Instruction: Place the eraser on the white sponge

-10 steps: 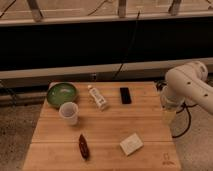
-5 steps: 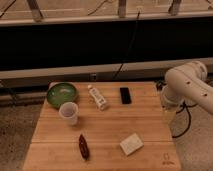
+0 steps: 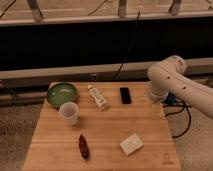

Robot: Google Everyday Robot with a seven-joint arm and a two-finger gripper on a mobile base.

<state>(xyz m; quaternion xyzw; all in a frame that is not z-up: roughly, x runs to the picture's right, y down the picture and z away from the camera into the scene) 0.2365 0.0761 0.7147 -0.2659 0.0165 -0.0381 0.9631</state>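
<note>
The black eraser (image 3: 125, 95) lies flat on the wooden table (image 3: 107, 127), near the back edge and right of centre. Towards the front right lies the white sponge (image 3: 131, 144), a pale cream block turned at an angle, with nothing on it. My white arm reaches in from the right. Its gripper (image 3: 159, 95) hangs at the table's right edge, to the right of the eraser and apart from it. The arm's bulk largely hides it. It stands open and holds nothing.
A green bowl (image 3: 62, 93) sits at the back left with a white cup (image 3: 69, 112) just in front of it. A white bottle (image 3: 98, 97) lies left of the eraser. A reddish-brown elongated object (image 3: 83, 146) lies at the front left. Cables hang behind the table.
</note>
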